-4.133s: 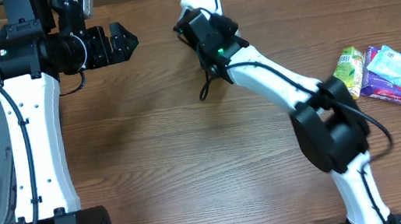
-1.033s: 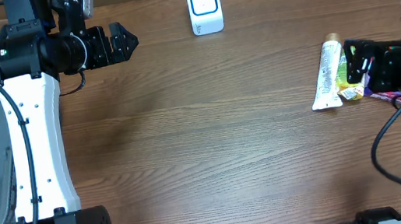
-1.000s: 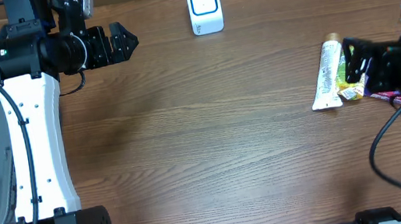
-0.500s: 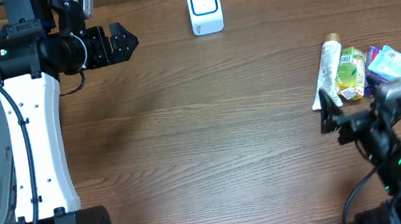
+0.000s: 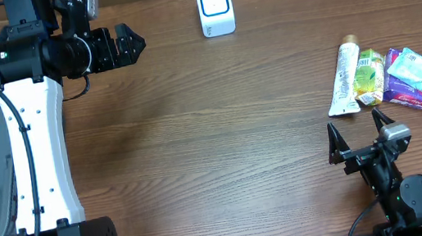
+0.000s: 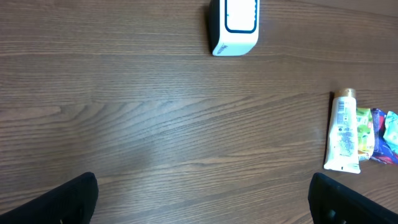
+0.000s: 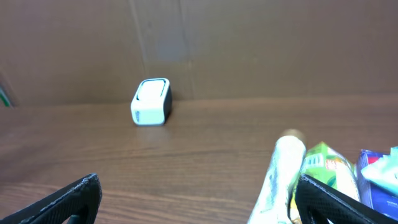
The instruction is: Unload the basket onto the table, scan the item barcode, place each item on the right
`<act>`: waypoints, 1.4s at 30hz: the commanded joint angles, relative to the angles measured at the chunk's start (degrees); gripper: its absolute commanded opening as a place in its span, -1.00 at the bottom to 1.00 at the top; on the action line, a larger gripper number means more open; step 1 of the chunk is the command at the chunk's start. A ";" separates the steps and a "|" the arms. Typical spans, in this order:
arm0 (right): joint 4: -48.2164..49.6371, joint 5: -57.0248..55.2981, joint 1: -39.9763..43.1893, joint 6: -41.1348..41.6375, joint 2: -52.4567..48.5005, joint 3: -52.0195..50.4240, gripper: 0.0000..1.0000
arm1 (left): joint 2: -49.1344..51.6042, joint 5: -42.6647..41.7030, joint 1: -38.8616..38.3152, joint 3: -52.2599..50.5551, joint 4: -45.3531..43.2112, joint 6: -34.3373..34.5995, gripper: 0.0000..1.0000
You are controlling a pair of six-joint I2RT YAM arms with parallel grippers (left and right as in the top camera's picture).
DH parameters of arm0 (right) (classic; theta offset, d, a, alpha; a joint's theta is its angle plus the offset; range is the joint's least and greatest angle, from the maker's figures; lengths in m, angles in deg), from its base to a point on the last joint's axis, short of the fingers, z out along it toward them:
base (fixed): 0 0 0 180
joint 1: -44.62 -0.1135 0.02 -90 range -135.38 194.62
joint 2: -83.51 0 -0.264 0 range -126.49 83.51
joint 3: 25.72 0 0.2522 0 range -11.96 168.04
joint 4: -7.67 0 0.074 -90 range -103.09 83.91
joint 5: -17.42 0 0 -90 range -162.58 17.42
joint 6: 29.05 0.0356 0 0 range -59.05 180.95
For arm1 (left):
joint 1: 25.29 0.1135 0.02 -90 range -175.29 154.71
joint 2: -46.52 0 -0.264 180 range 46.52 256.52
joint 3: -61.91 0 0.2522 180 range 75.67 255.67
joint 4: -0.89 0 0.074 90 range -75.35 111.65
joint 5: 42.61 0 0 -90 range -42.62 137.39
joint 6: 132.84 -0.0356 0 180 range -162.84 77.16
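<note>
Left gripper (image 5: 137, 42): sits in the upper left of the overhead frame, above the wooden table (image 5: 213, 134), with its jaws spread wide. Its wrist view shows both fingers (image 6: 62, 199) at the lower corners with only bare wood between them. It holds nothing.

Right gripper (image 5: 356, 135): sits low in the right part of the overhead frame, jaws also spread wide. The two dark fingertips stand well apart and nothing is between them. It holds nothing and touches no item.

Scanner (image 5: 215, 7): a white box with a blue-outlined face. It stands upright at the top centre of the overhead frame, near the far edge of the table and well apart from both grippers. In the right wrist view it stands left of centre in front of a brown wall (image 7: 249, 43).

Tube (image 5: 344, 78): white, with a tan cap. It lies flat on the table in the right part of the overhead frame, cap toward the top of the frame and crimped end toward the bottom. It is just above the right gripper in the frame, with clear wood between them.

Green packet (image 5: 368, 78): lies against the tube's right side. Whether the two touch along their whole length cannot be told.

Purple and teal packet (image 5: 414, 77): lies just to the right of the green packet, near the right edge of the frame.
</note>
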 commanded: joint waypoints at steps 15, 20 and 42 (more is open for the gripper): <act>0.22 -2.93 -0.04 -0.02 1.25 -0.61 1.00 | 0.15 -0.02 -0.74 0.02 -0.07 0.33 0.99; 0.24 -2.93 -0.04 -0.02 1.25 -0.61 1.00 | 0.15 -0.02 -0.74 0.02 -0.07 0.33 0.99; 0.24 -2.93 -0.04 -0.02 1.25 -0.61 1.00 | 0.15 5.53 -0.74 0.02 1.70 0.26 0.99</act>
